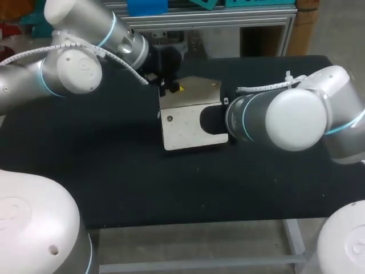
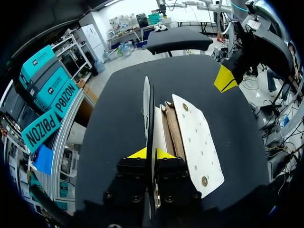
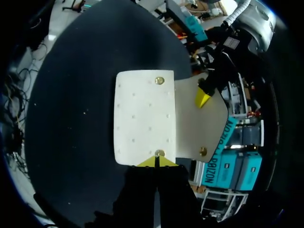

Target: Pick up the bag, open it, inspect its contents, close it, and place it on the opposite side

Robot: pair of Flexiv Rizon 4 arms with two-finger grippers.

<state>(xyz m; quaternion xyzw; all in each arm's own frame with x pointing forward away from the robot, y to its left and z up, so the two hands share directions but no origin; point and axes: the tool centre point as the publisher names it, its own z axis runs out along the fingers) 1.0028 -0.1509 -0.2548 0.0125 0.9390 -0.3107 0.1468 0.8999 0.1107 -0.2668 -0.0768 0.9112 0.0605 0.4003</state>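
Firmly pinched on the raised flap (image 2: 147,109), the left tool (image 2: 152,153) should lift steadily while the right tool (image 3: 156,161), closed narrow on the front edge of the bag (image 1: 185,128), anchors it mid-air, exposing the interior.

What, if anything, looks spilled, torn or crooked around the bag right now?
Nothing stands out. The bag is held above the table, its flap pinched upright by the left gripper, the right gripper shut on its opposite edge. No tear shows, and nothing lies spilled on the table.
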